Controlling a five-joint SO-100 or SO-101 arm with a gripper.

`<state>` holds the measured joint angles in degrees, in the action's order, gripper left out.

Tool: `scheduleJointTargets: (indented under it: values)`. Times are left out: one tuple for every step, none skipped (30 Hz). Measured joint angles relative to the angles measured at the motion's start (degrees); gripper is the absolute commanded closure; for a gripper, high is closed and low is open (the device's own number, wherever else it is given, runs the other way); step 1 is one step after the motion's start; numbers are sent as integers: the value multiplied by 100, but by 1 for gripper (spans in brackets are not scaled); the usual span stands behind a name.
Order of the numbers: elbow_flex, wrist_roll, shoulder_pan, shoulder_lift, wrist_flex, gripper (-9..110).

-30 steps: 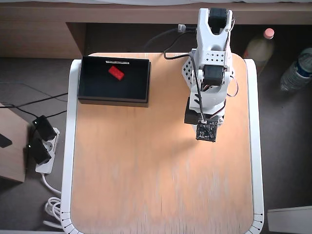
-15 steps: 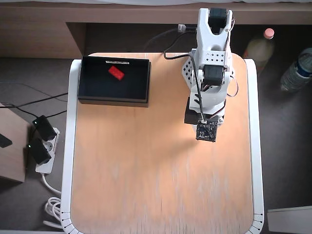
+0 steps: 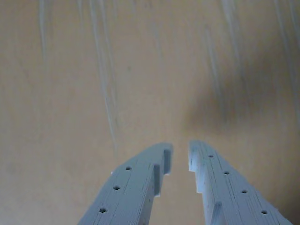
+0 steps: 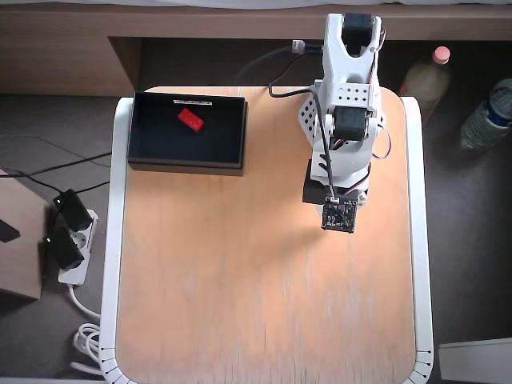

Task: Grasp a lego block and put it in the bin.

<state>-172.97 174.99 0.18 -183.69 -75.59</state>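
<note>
nothing has moved since 1 second ago: the lego block [image 4: 190, 118] still lies inside the bin [image 4: 136, 132] at the table's [image 4: 240, 304] upper left corner in the overhead view. the gripper [image 3: 180, 157] holds nothing, its 2 fingers nearly together with a narrow gap, above bare wood, arm [image 4: 344, 120] folded.
</note>
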Motion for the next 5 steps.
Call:
scheduleJointTargets:
  values:
    - [0, 0, 0, 0, 0, 101]
    - [0, 0, 0, 0, 0, 101]
    - [0, 0, 0, 0, 0, 101]
    - [0, 0, 0, 0, 0, 101]
    - [0, 0, 0, 0, 0, 101]
